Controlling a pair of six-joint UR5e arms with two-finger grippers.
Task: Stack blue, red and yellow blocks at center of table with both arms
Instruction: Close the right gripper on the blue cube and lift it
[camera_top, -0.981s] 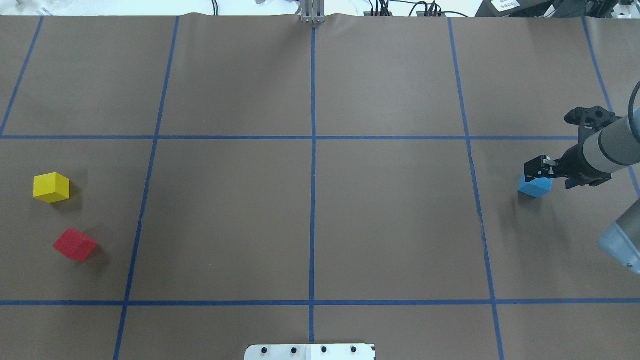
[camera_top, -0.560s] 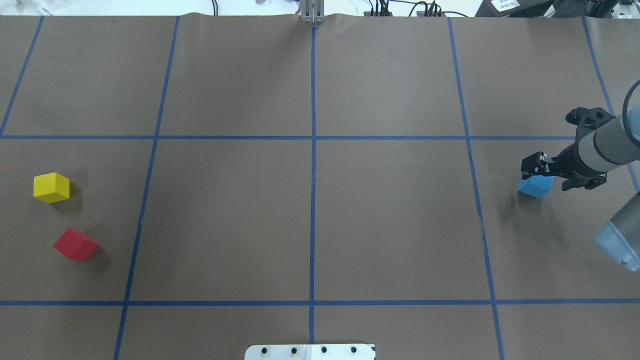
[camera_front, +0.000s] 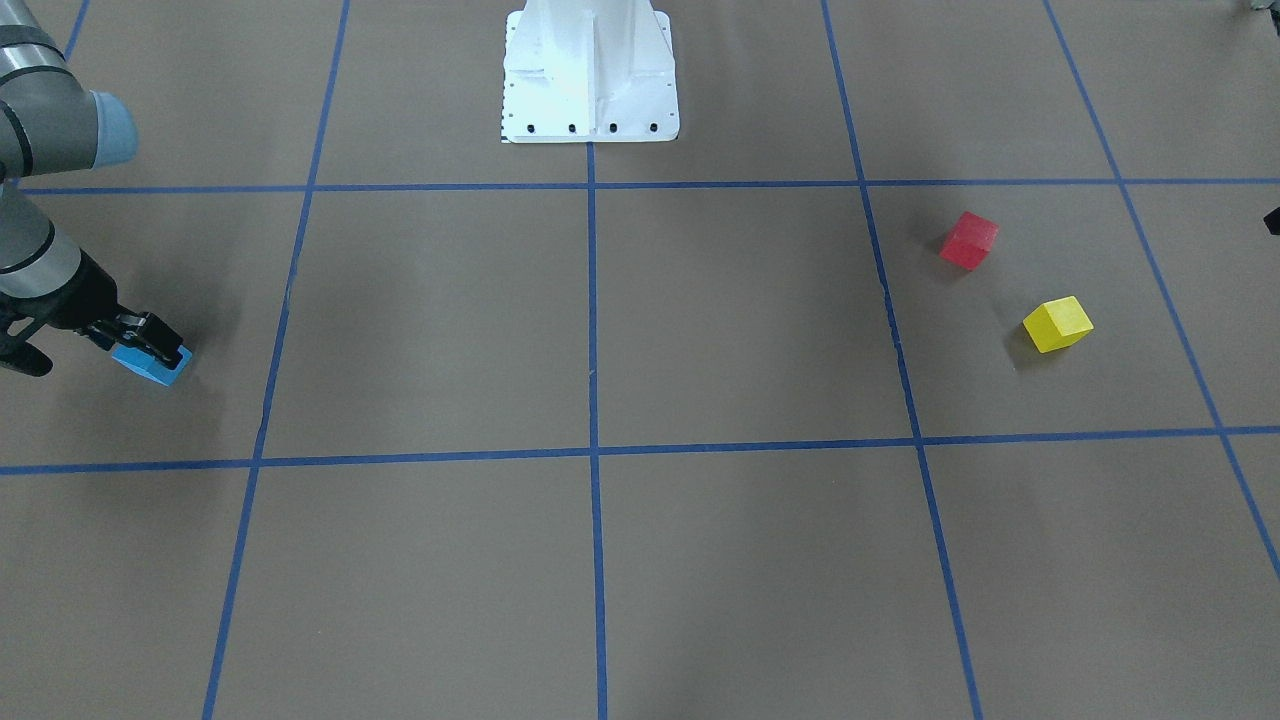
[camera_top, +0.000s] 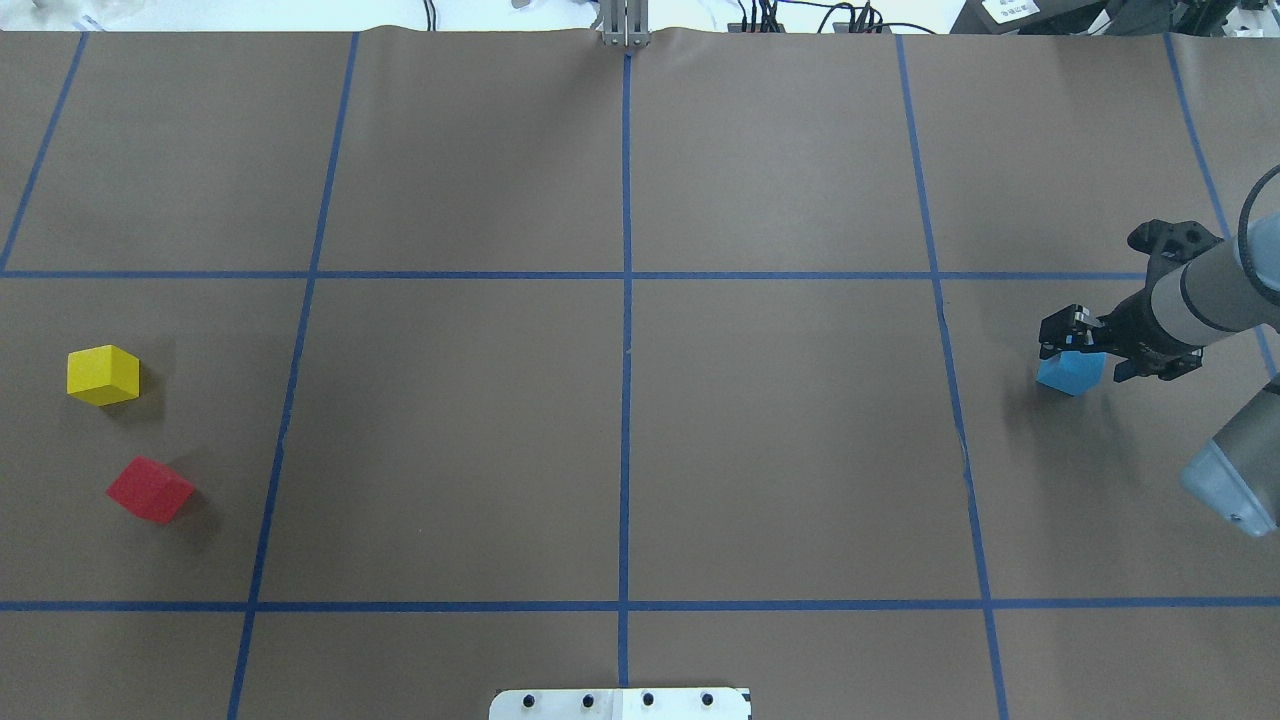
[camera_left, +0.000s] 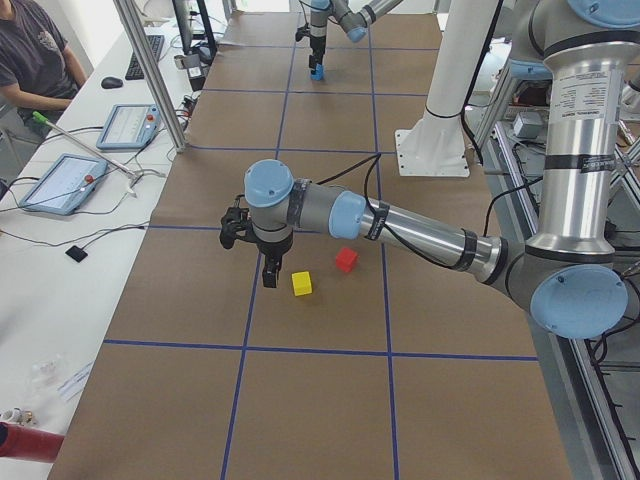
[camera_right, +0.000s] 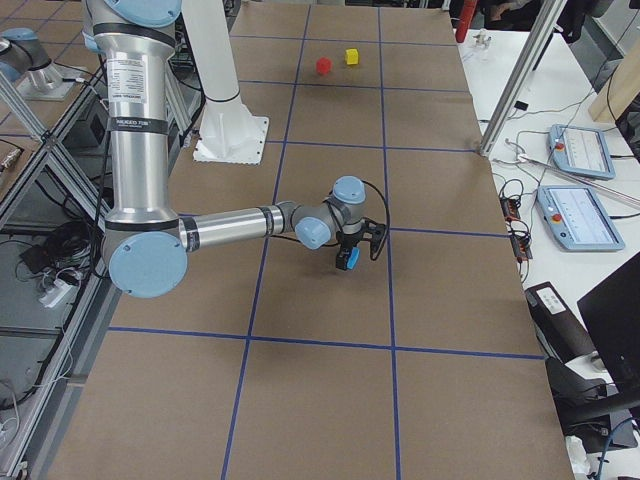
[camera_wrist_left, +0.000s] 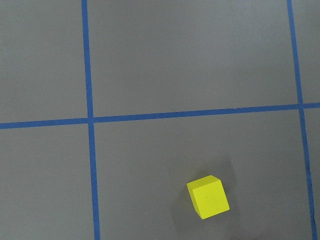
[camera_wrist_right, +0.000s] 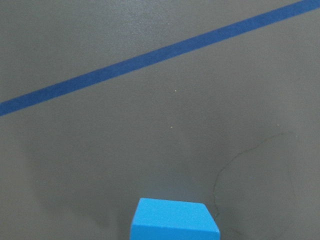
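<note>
At the right edge of the desk (camera_top: 800, 450), we see the right end effector (camera_top: 1066, 345) at the blue block (camera_top: 1072, 376); clamped or not, we cannot tell. A shallow grip could drop it.

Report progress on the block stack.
Done: nothing; no block is at the table centre. In hand: the right gripper sits over the blue block at the right side, grip unclear. To do: the red block and yellow block lie apart far left, with the left gripper hovering near the yellow one.
</note>
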